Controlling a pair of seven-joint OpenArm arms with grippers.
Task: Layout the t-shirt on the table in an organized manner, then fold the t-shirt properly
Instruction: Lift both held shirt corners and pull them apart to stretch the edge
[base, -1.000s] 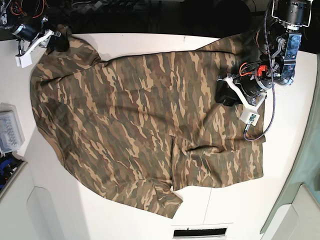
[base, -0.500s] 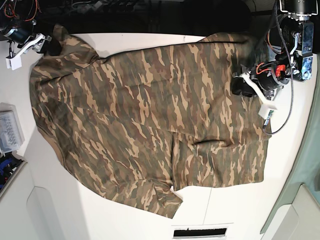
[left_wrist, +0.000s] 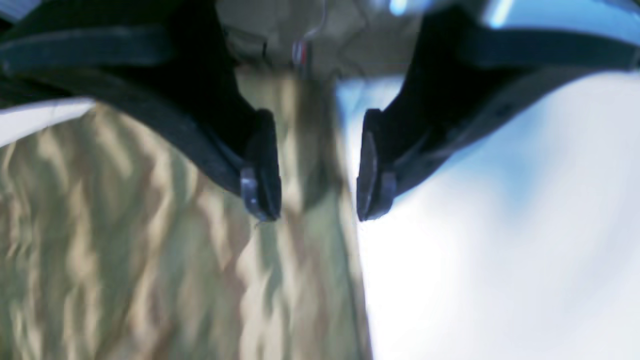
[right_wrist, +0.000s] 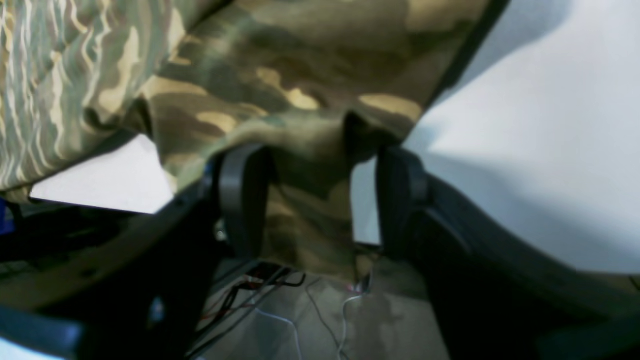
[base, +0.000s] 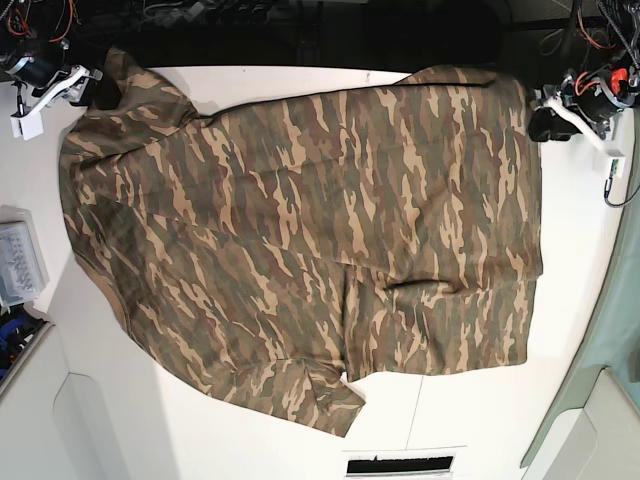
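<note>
The camouflage t-shirt lies spread wide on the white table, with a fold near its lower middle. My left gripper hovers at the shirt's far right corner. In the left wrist view it is open and empty, with the shirt's edge and the bare table below it. My right gripper is at the shirt's far left corner. In the right wrist view its fingers stand apart around a bunched piece of the shirt, with a gap beside the other finger.
A clear plastic box sits at the table's left edge. A dark slot is at the front edge. A thin seam runs across the table. Cables hang by the arm on the right.
My left gripper has moved right and toward the far edge, from on the shirt to its corner. The shirt's right side now lies stretched out flatter. The right gripper drew back slightly, then stayed still.
</note>
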